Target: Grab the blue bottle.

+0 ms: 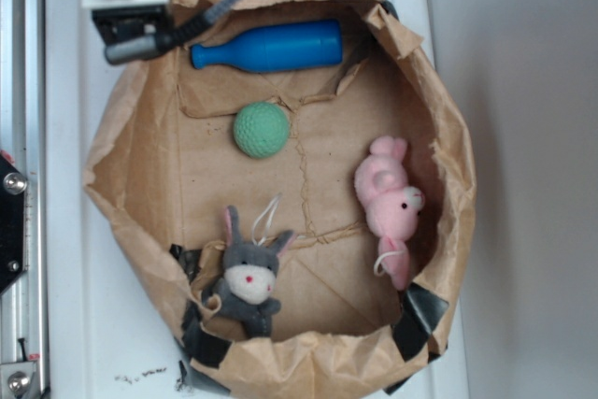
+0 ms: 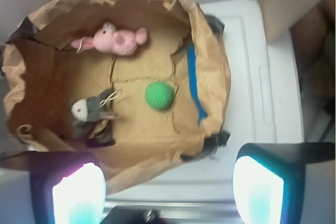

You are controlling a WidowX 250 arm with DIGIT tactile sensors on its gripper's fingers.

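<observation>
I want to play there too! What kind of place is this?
Probably a robot test bench, not a playroom: a paper bag bin on a white table holds plush toys, a ball and a bottle.

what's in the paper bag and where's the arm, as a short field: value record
container: crumpled brown paper bag, rolled open on a white surface
target: blue bottle lying on its side by the far wall, neck pointing toward the arm
other items: green ball near the middle; grey bunny plush; pink plush
gripper: gripper outside the bag, above its rim, holding nothing
fingers: fingers spread apart in the wrist view
contact with bottle: none
</observation>
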